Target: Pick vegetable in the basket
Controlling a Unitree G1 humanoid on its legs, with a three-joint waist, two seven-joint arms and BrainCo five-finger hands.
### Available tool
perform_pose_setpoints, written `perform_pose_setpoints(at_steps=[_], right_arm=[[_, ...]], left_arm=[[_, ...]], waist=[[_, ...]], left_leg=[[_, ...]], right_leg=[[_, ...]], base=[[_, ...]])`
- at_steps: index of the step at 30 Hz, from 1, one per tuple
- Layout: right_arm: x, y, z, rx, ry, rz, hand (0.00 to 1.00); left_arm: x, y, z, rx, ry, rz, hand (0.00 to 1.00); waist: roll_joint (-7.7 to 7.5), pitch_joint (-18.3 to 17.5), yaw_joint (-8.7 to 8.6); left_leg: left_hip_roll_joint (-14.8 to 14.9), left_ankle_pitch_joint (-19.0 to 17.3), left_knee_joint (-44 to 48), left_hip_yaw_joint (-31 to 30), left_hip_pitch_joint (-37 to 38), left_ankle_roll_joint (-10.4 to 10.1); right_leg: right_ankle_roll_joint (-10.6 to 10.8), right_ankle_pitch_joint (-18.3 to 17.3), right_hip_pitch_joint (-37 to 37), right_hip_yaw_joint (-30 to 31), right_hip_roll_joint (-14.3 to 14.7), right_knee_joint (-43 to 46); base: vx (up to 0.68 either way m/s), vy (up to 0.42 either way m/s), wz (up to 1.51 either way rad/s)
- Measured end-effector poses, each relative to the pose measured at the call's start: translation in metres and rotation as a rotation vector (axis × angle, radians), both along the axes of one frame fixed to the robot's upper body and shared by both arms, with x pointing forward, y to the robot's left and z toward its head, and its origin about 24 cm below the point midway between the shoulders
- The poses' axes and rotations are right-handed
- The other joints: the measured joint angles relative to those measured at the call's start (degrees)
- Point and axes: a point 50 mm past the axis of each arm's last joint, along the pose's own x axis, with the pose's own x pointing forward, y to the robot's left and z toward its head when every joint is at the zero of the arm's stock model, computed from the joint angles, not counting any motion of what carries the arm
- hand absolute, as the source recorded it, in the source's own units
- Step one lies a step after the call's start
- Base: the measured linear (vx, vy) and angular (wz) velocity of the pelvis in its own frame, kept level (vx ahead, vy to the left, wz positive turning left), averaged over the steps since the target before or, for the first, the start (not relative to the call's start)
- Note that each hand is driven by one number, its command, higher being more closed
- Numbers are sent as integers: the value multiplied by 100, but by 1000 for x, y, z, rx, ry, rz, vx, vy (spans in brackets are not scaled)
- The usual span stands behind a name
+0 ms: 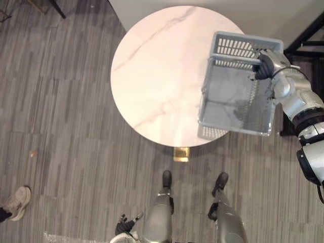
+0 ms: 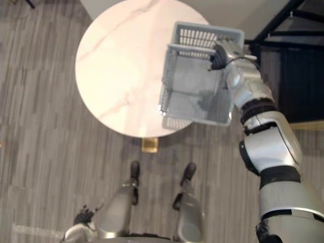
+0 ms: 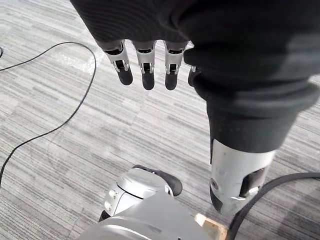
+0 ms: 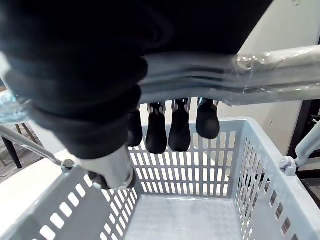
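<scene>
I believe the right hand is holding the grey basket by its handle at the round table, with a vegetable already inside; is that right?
No: the right hand holds the grey basket by its handle at the round table, but the basket is empty, as the right wrist view shows.

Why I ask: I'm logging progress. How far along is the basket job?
Done: the right hand is curled round the handle of the basket, holding it at the right edge of the table. In hand: that hold; whether the basket rests on the table is unclear. Left: everything else, since the basket's bottom is bare and the left hand hangs open above the floor.
</scene>
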Motion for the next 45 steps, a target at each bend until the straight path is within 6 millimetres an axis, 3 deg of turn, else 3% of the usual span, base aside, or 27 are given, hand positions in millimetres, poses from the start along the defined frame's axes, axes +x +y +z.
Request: perform_pose_setpoints(at_steps=[10,14,18,24,26,30,34,38,45], right_arm=[[-4,-10,-10,-64,37,-7,100],[-3,-2,-14,-103,65,20,100],[-5,20,-32,-190,120,118,100],[-18,61,-74,-289,213,320,100],[-28,76,-89,-305,233,413,100],[-56,96,-110,-265,254,581,100],[-83,93,-123,-214,319,685,100],[-104,83,-132,-230,397,730,100],[-126,61,-145,-298,510,736,100]], left_arm=[[0,0,0,-2,1,-2,0],[0,-1,0,-3,3,-4,0],[1,-1,0,-3,2,-6,0],[-2,-1,-1,-1,18,-11,0],[-5,3,-1,6,31,-10,0],[-17,15,-2,42,75,-17,0],[-23,19,-2,52,104,-37,0],[-29,20,-4,56,130,-78,0],[-37,22,-6,58,167,-117,0]], waist=[[-3,-5,113],[-13,-14,116],[-30,-127,104],[-171,-460,94],[-340,-676,68],[-609,-1055,-205],[-734,-1373,-311],[-746,-1607,-454],[-777,-1809,-530]], left_leg=[[-6,36,-17,-64,11,4],[-5,44,-18,-50,75,2],[9,44,-64,-28,218,2],[40,44,-214,122,565,2],[56,43,-240,224,652,2],[73,38,-325,328,839,-1],[73,31,-414,533,1067,-5],[88,15,-478,595,1214,-31],[174,26,-603,828,1423,-70]], right_leg=[[0,0,30,-23,2,2],[0,0,73,-2,2,7],[0,0,161,45,16,6],[0,0,350,209,52,-14],[0,0,354,309,72,-17],[1,0,434,411,90,-21],[22,13,480,653,108,-21],[27,11,541,757,137,-20],[35,17,540,979,253,-19]], base=[[-1,-1,2],[0,-3,-2],[3,-10,-8],[6,-7,-13],[8,-5,-21],[0,-2,-16],[-19,10,-23],[-27,2,-13],[-2,-10,-18]])
